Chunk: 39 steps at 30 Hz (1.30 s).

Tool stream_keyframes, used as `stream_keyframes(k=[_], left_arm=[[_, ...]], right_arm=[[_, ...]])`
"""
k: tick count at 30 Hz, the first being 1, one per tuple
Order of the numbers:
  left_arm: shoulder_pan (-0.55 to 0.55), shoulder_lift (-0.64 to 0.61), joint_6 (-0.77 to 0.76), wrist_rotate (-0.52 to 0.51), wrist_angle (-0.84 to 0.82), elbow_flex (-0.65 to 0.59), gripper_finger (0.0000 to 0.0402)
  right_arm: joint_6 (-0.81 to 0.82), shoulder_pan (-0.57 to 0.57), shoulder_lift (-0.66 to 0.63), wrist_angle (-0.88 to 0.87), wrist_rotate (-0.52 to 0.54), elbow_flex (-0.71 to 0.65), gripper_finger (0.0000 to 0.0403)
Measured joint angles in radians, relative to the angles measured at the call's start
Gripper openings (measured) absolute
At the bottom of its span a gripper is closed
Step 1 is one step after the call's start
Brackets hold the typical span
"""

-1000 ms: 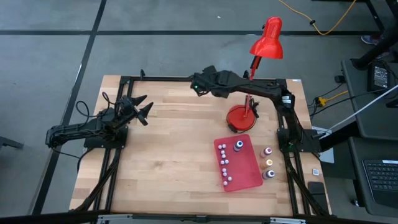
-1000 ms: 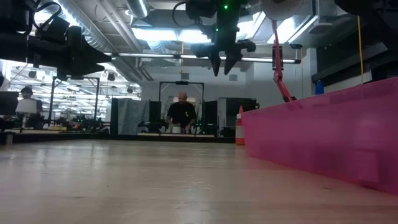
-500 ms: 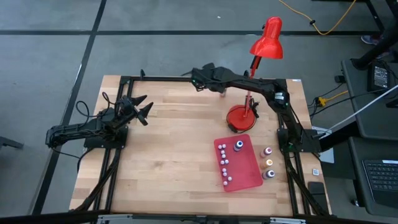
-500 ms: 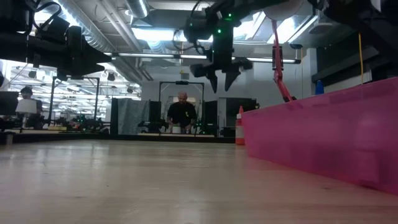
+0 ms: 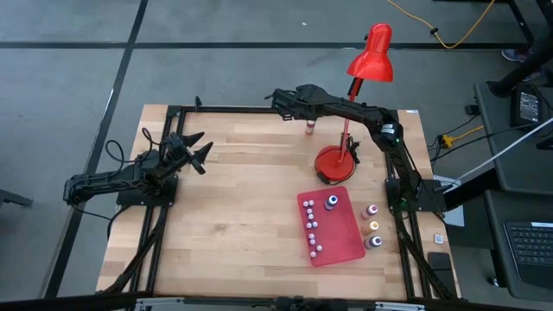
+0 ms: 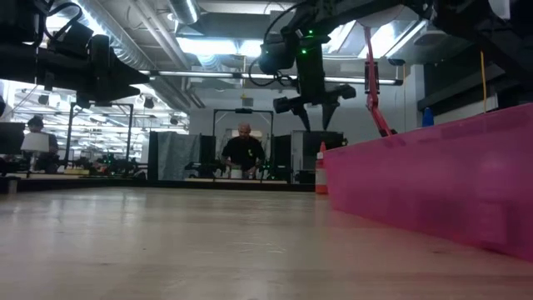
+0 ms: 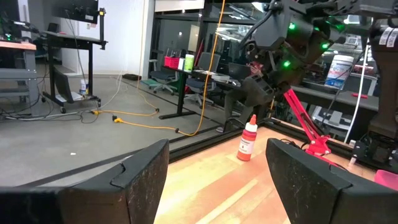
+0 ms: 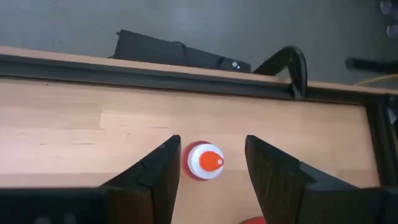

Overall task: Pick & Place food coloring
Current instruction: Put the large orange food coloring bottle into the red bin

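- Your right gripper (image 5: 304, 111) is hanging with fingers apart, gripping nothing, directly above a red-capped bottle (image 8: 206, 161) standing at the table's far edge, left of the lamp base (image 5: 334, 163).
- Your left gripper (image 5: 194, 149) is waiting at the left side, fingers spread and empty.
- The red tray (image 5: 340, 242), near right, is holding small whitish bottles (image 5: 311, 227) and one blue bottle (image 5: 332, 203); three coloured bottles (image 5: 373, 226) are standing just right of it.
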Motion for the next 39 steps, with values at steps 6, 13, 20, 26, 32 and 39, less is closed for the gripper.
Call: stream_keyframes(k=[6,13,20,26,32,39], left_arm=[[0.000,0.000,0.000,0.000,0.000,0.000,0.0265],[0.000,0.000,0.000,0.000,0.000,0.000,0.0265],[0.000,0.000,0.000,0.000,0.000,0.000,0.0265],[0.000,0.000,0.000,0.000,0.000,0.000,0.0265],[0.000,0.000,0.000,0.000,0.000,0.000,0.0265],[0.000,0.000,0.000,0.000,0.000,0.000,0.0265]], right_arm=[[0.026,-0.013,0.000,-0.006,-0.013,0.000,0.0181],[0.079,-0.020,0.000,-0.034,-0.015,-0.001,0.0182],[0.078,-0.020,0.000,-0.007,-0.019,-0.001,0.0182],[0.057,-0.019,0.000,-0.002,-0.018,-0.001,0.0216],[0.051,-0.019,-0.001,0.001,-0.007,-0.004,0.0273],[0.075,-0.012,-0.003,0.054,-0.043,-0.107,0.0291]])
